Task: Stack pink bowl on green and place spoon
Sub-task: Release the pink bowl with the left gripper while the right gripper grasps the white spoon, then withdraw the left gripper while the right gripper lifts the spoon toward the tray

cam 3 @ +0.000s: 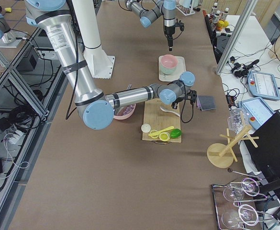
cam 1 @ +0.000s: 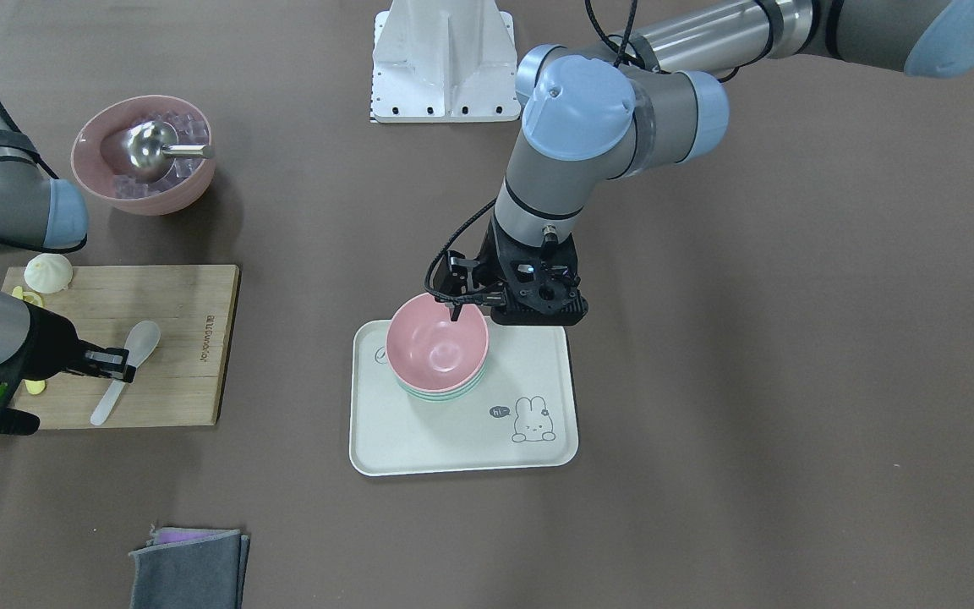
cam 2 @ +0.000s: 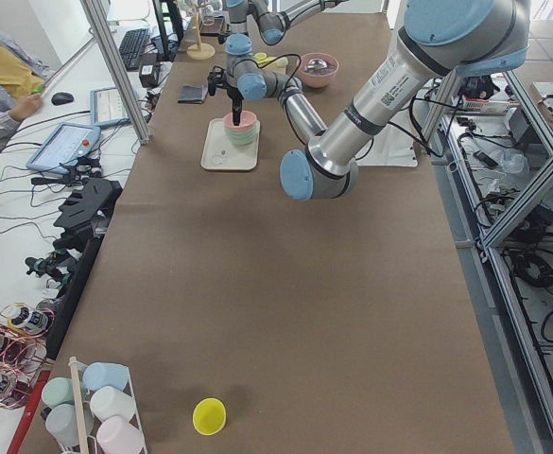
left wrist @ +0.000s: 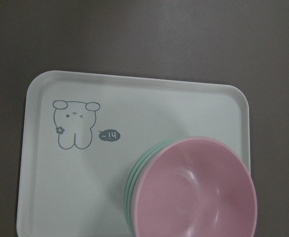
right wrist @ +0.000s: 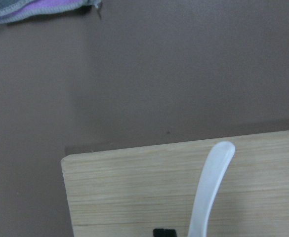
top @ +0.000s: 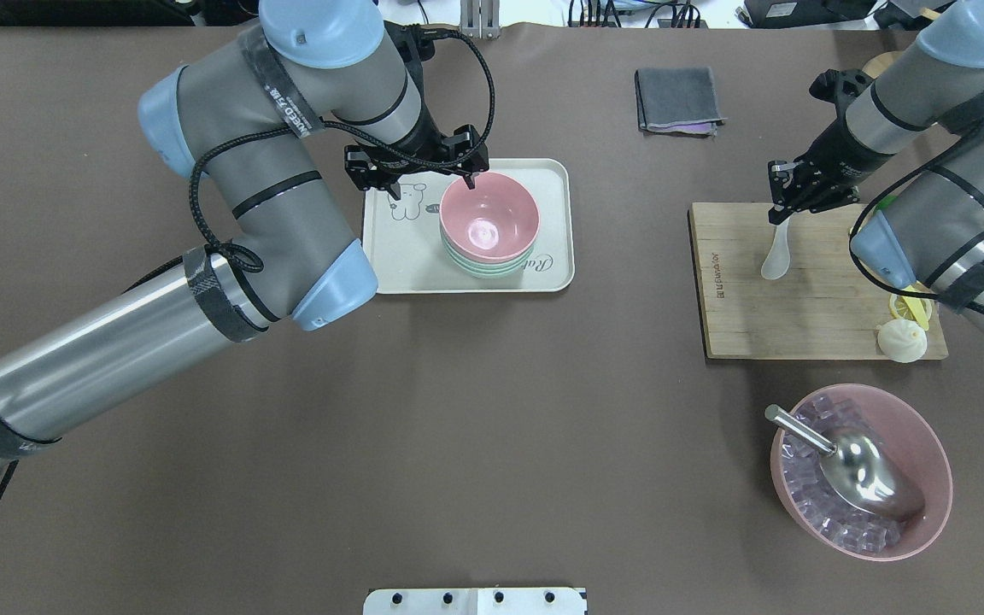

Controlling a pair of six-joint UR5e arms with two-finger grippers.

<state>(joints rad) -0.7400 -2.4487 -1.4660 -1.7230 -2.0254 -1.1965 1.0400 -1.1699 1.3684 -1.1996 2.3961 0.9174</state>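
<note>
The pink bowl [cam 1: 436, 347] sits nested on the green bowl [cam 1: 445, 396] on the cream tray [cam 1: 462, 440]; the stack also shows in the left wrist view [left wrist: 198, 192]. My left gripper [cam 1: 456, 315] hangs over the pink bowl's rim on the robot's side, fully open and holding nothing. The white spoon [cam 1: 142, 337] lies on the wooden board [cam 1: 183, 338]. My right gripper [cam 1: 122, 365] is open and low over the spoon's handle, its jaws on either side. In the right wrist view one fingertip [right wrist: 164, 232] shows just beside the spoon [right wrist: 208, 187].
A large pink bowl [cam 1: 145, 156] of ice cubes with a metal scoop stands near the right arm. A white bun [cam 1: 47, 272] and yellow pieces lie on the board's end. A folded grey cloth [cam 1: 191, 567] lies at the operators' edge. A white mount [cam 1: 445, 59] stands at the robot's base.
</note>
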